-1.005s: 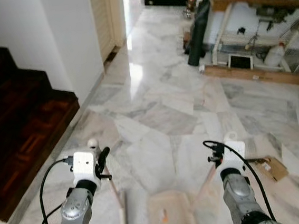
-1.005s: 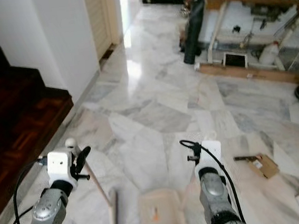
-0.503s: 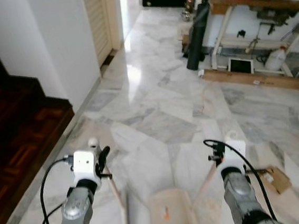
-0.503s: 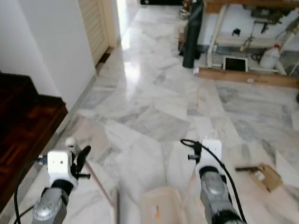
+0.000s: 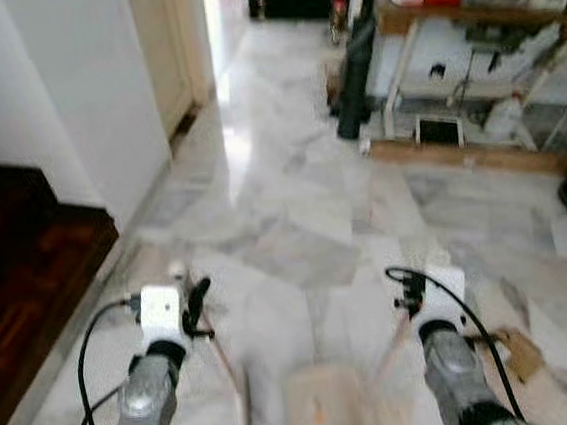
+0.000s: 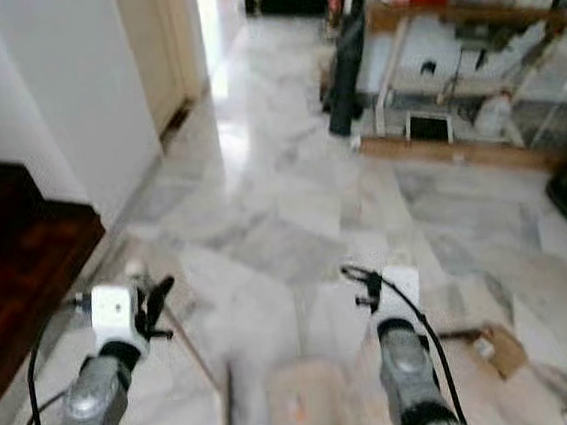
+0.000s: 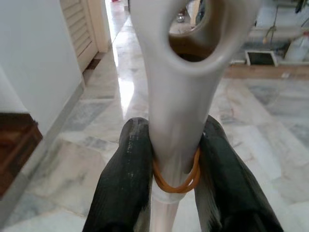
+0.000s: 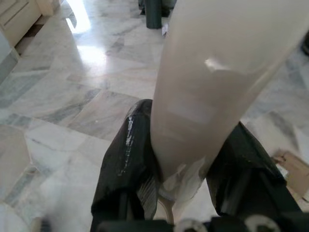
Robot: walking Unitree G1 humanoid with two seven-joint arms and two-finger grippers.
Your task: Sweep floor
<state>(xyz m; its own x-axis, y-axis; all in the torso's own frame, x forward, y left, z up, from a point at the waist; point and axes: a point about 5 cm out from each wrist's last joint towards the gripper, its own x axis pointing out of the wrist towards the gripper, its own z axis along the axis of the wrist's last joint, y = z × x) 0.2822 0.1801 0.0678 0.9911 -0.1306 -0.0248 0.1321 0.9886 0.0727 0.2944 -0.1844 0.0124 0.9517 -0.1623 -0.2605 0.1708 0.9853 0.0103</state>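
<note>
Broom clamped in my left hand, dustpan just right of it, handle clamped in right hand. View blurred, stairs slid leftward since earlier: walking toward cardboard scraps, not sweeping yet.

Legible text: none. No label, brand, number or sign can be read on any surface. Frames are blurred.
</note>
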